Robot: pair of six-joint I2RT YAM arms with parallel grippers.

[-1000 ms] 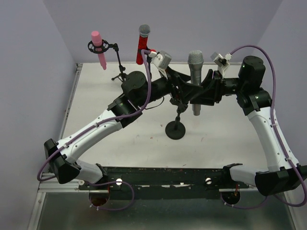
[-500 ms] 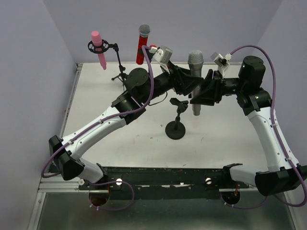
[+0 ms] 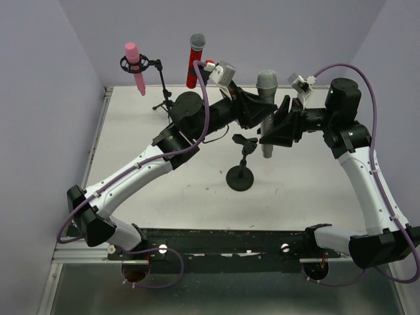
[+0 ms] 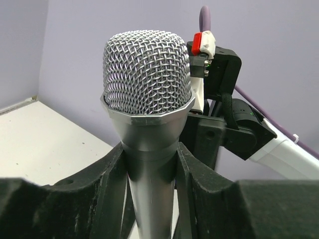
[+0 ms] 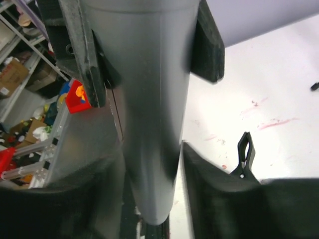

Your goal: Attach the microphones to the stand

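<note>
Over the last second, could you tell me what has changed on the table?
The left gripper moved up from beside the centre stand's clip and now clasps the silver-grey microphone below its head. The right gripper began letting go of that microphone's body; the pink microphone and red microphone stayed put.

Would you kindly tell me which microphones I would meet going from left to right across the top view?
Pink mic → red mic → silver mic.
</note>
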